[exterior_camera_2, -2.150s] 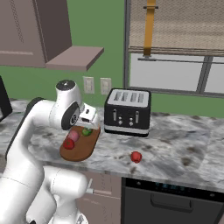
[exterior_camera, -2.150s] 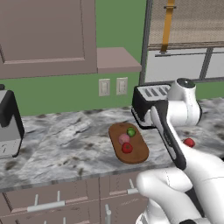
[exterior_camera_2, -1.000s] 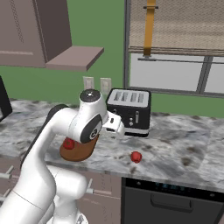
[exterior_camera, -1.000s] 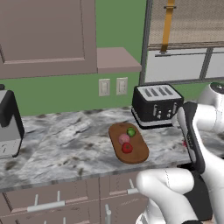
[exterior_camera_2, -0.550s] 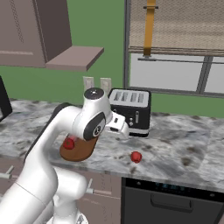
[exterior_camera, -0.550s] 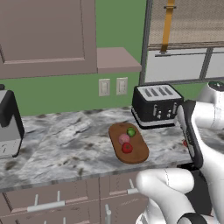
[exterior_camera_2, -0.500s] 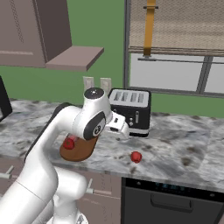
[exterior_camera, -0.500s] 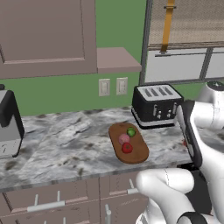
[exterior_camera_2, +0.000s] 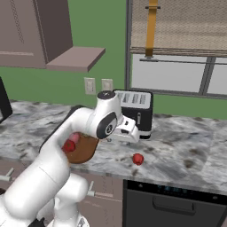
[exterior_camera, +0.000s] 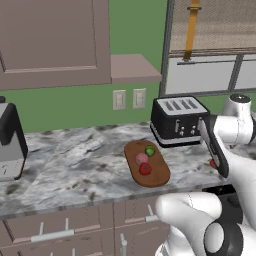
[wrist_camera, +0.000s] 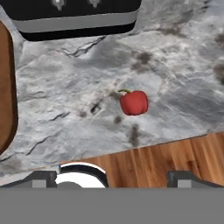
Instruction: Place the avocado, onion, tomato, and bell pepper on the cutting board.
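The pepper (wrist_camera: 133, 102) lies on the counter (wrist_camera: 183, 65) right of the toaster (exterior_camera_2: 133, 113) — below the gripper (wrist_camera: 113, 177). Its jaws stand apart, empty.

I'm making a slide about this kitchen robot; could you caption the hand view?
Red bell pepper alone on the marble counter, between toaster and counter edge.

One cutting board (exterior_camera: 148, 166) lay there, bearing one avocado (exterior_camera: 149, 151), one onion (exterior_camera: 141, 158) and one tomato (exterior_camera: 145, 169). One bell pepper (wrist_camera: 134, 102) sat apart. One toaster (exterior_camera: 177, 119) stood behind.
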